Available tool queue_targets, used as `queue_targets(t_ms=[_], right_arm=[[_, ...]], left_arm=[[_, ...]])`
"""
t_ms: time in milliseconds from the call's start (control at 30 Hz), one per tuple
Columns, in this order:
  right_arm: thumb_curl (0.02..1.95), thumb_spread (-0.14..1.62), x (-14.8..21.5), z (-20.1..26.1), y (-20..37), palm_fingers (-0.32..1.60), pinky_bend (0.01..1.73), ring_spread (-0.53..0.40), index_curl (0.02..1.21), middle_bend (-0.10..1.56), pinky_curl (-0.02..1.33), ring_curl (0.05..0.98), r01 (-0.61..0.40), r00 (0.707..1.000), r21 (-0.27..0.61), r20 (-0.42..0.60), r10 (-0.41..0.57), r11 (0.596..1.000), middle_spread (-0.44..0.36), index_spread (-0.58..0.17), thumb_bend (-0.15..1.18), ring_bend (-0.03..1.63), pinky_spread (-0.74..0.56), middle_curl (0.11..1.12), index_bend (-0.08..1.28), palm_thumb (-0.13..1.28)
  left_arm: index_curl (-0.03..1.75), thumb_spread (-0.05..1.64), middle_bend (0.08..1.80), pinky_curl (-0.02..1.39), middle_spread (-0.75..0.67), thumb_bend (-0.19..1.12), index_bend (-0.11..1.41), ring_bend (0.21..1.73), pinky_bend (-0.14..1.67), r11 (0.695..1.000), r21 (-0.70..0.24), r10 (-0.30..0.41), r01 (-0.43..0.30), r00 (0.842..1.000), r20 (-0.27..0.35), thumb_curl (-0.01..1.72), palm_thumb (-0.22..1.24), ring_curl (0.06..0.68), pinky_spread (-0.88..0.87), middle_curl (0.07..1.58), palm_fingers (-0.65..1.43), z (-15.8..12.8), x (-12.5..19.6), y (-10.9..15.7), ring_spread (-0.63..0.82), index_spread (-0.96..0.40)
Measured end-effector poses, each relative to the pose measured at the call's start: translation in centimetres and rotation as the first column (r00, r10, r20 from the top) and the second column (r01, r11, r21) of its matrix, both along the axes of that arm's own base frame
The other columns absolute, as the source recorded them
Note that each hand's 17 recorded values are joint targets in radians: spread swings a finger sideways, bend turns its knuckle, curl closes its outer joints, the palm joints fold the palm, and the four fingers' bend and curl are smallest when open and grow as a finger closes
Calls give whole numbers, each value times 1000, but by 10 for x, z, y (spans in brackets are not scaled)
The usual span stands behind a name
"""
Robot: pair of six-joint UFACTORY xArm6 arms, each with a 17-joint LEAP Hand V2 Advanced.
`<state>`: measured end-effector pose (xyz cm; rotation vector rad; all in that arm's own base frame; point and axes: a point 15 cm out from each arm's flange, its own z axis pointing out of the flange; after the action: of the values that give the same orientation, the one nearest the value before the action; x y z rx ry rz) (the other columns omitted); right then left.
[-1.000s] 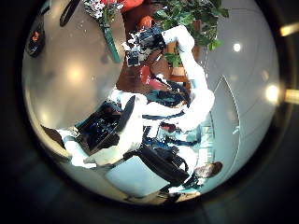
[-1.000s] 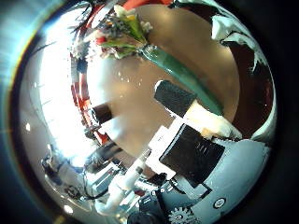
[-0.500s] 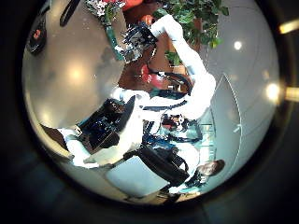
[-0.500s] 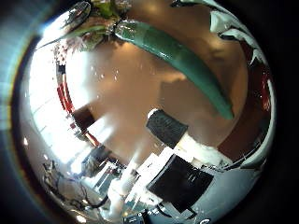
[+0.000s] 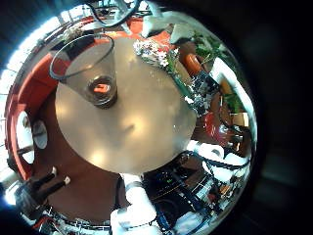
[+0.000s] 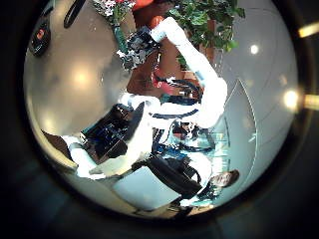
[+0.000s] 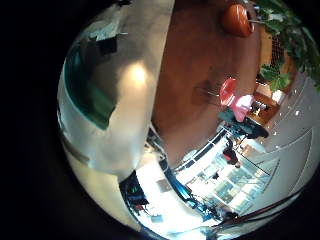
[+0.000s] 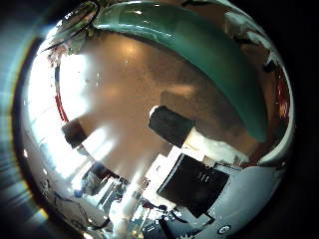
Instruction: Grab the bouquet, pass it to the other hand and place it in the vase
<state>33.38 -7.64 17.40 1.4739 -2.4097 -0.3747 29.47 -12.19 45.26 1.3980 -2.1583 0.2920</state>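
Observation:
The bouquet (image 5: 156, 54) lies on the round table (image 5: 132, 132), its flowers toward the table's edge. A wide-mouthed glass vase (image 5: 90, 70) stands upright on the same table, a short way from the flowers. My right hand (image 6: 135, 48) hangs over the bouquet's wrapped stem with fingers spread, holding nothing. That long tapered stem wrap (image 8: 199, 50) fills much of the right thumb side view, close under the palm, with the flowers (image 8: 75, 25) at its far end. One fingertip (image 8: 171, 124) stands clear of it. My left hand (image 6: 110, 139) stays apart, fingers relaxed and empty.
A small object (image 5: 101, 90) rests at the vase's bottom. A leafy plant (image 6: 204, 15) stands beyond the table, behind my right arm. The stem wrap (image 7: 90, 85) also lies near the table edge in the right little finger side view.
My right hand has moved along the table toward the bouquet and come down nearer its stem, which now looks larger under the palm. The left hand has not moved.

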Motion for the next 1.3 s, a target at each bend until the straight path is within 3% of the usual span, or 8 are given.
queue_targets(t_ms=[400,733,833,967,1200,1300], right_arm=[[365,1072,8,-15,-4,793,1000,-217,581,715,542,420,15,1000,-9,14,-15,1000,-136,-278,-22,1157,-412,609,182,323],[407,1041,6,-27,-7,1116,1010,-271,630,765,492,429,8,1000,-34,-24,-9,999,-225,-392,-4,1148,-539,646,213,508],[437,1012,5,-27,-11,1274,1015,-274,703,847,494,444,-5,1000,-60,-28,4,998,-247,-445,5,1146,-529,676,338,622],[472,973,5,-26,-16,1348,1090,-258,801,960,529,480,-10,999,-90,-31,7,996,-253,-472,11,1215,-456,722,525,750],[574,908,21,-21,-26,1222,1290,-229,962,1155,641,566,-14,999,-119,38,18,993,-225,-445,73,1354,-318,820,843,1009],[618,913,32,-10,-33,1188,1325,-223,991,1216,674,591,-17,994,-139,101,31,990,-206,-426,97,1381,-282,839,899,1065]], left_arm=[[379,1148,197,270,361,-20,184,495,183,1000,2,4,-4,1000,2,303,326,179,500,365,196,1,-1,0,538,111],[379,1148,197,270,361,-20,184,495,183,1000,7,8,-9,1000,7,303,326,179,500,365,196,3,0,1,538,111],[379,1148,198,270,360,-20,184,494,183,1000,8,8,-8,1000,5,303,326,179,500,365,197,2,0,1,538,110],[378,1148,198,269,360,-20,184,493,183,1000,8,8,-8,1000,0,303,326,179,500,365,197,1,0,1,538,110],[378,1148,198,269,360,-20,184,493,183,1000,8,11,-11,1000,6,303,326,179,500,365,197,3,0,1,538,110],[378,1148,198,269,360,-20,184,493,183,1000,8,10,-10,1000,8,303,326,179,500,365,197,4,0,2,538,110]])
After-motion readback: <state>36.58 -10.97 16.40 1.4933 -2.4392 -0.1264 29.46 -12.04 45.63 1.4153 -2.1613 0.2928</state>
